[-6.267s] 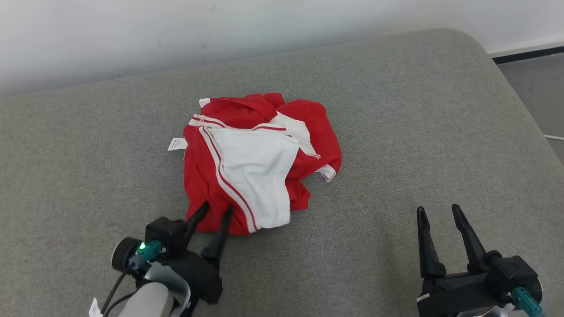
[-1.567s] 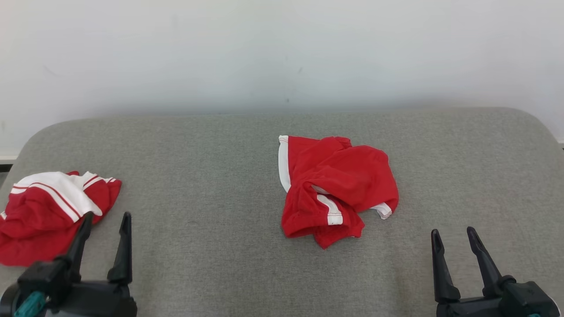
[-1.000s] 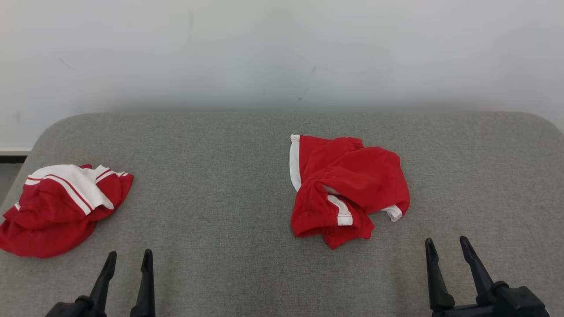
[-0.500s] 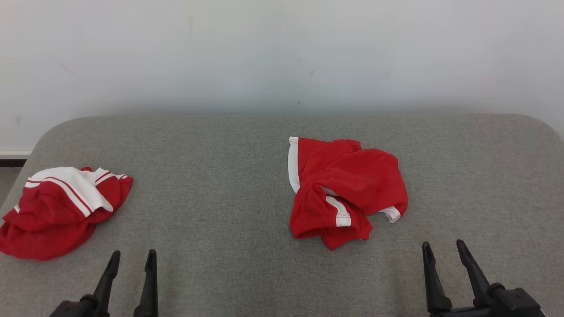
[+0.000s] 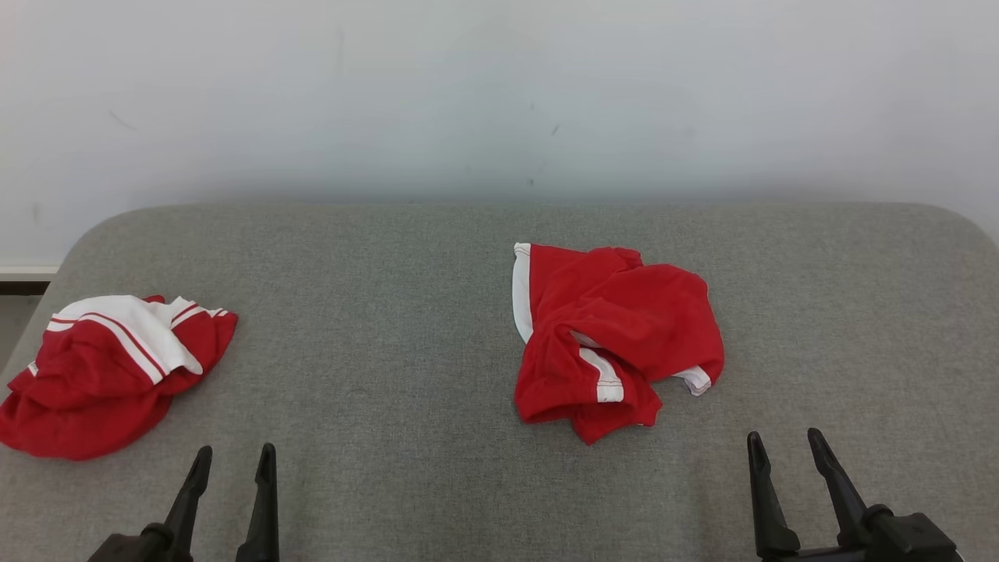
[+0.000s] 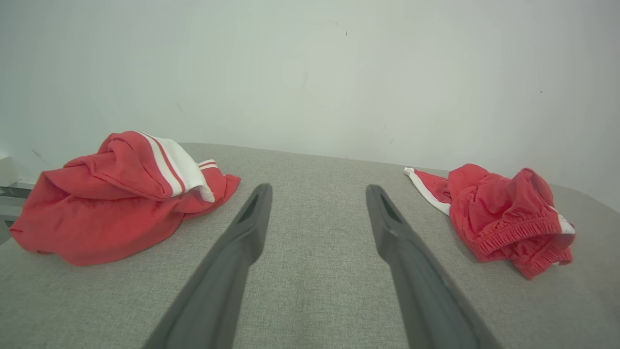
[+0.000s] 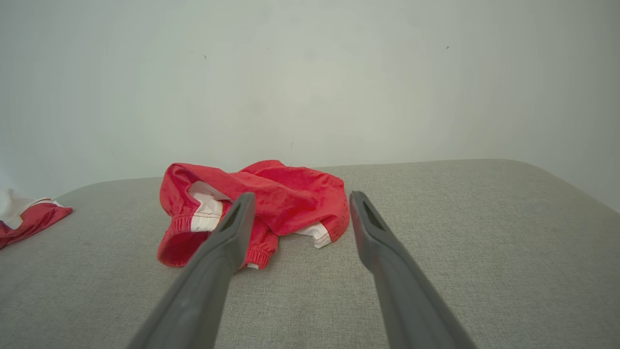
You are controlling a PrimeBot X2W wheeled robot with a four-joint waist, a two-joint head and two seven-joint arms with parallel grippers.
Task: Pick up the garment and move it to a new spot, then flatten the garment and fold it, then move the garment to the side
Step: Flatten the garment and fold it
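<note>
A grey fabric-covered bench [image 5: 390,312] with rounded corners runs across the head view, its woven top plain and slightly mottled. Behind it, a pale wall [image 5: 499,94] carries a few small dark marks and scuffs. At the far left edge, a strip of white skirting [image 5: 23,272] shows just past the bench's corner.

The crumpled red shorts [image 5: 624,328] lie right of the bench's middle. They are bunched up, with white side stripes and an elastic waistband showing. A second red and white garment [image 5: 101,375] lies in a heap at the bench's left end, well apart from the shorts.

The left gripper [image 5: 236,450] sits at the lower left, near the heaped garment but clear of it, with its fingers spread and nothing between them. The right gripper [image 5: 783,435] sits at the lower right, just short of the shorts, with its fingers likewise spread and empty.
</note>
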